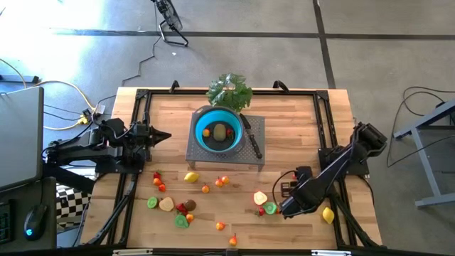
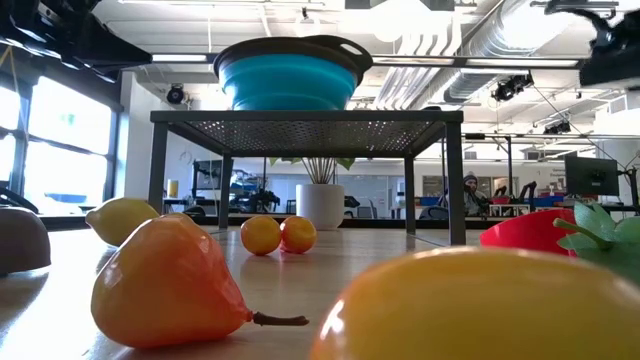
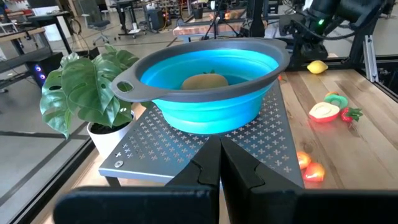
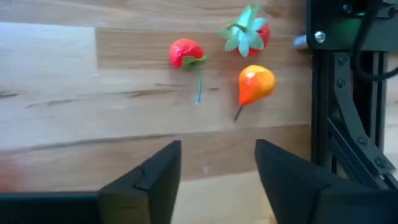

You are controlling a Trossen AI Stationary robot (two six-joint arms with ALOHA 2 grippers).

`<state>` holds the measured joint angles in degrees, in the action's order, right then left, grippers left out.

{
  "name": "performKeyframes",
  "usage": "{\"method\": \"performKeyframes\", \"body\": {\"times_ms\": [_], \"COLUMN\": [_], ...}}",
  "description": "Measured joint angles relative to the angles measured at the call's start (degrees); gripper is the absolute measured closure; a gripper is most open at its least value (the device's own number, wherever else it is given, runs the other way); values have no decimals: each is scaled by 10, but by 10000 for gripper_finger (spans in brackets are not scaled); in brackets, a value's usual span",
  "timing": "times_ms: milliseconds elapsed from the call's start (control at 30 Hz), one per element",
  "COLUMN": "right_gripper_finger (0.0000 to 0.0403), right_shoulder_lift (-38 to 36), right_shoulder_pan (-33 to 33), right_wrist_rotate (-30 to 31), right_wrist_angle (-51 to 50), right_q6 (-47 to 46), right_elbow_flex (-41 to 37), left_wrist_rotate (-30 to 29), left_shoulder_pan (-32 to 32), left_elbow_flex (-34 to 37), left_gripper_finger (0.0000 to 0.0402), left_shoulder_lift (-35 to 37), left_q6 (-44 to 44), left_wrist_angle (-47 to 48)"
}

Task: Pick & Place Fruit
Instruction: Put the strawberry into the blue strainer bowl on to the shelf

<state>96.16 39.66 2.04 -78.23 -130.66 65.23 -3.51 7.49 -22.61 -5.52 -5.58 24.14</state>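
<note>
With its fingers spread and empty, the right gripper [image 1: 283, 208] hangs low at the lower right of the high view beside scattered fruit [image 1: 261, 198], seemingly about to pick one for the blue bowl [image 1: 218, 129], while the left gripper [image 1: 162, 135] waits clenched at left

A bright blue bowl [image 1: 218, 130] with a dark grey rim sits on a grey perforated metal stand [image 1: 199, 155] over the pale wood-grain table [image 1: 298, 128], where yellow, orange, red, green and cream fruit [image 1: 190, 177] lie, beside a leafy green bunch [image 1: 229, 91].
</note>
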Motion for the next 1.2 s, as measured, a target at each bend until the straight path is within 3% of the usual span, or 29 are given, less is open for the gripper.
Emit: {"method": "performKeyframes", "body": {"times_ms": [167,400,633,833,1200], "right_gripper_finger": [184,217,237,238,239], "right_shoulder_lift": [0,0,0,0,0], "right_shoulder_pan": [0,0,0,-4,-8], "right_wrist_rotate": [-4,25,32,72,79], "right_wrist_angle": [45,101,113,113,112], "right_q6": [-16,-27,-26,-26,-17], "right_elbow_flex": [-50,-92,-100,-100,-100], "left_wrist_rotate": [0,-1,-2,-2,-2], "left_shoulder_pan": [0,0,0,0,0], "left_elbow_flex": [0,0,0,0,0], "left_gripper_finger": [402,402,402,402,402], "left_shoulder_lift": [0,0,0,0,0], "left_q6": [0,0,0,0,0], "left_wrist_angle": [0,0,0,0,0]}}
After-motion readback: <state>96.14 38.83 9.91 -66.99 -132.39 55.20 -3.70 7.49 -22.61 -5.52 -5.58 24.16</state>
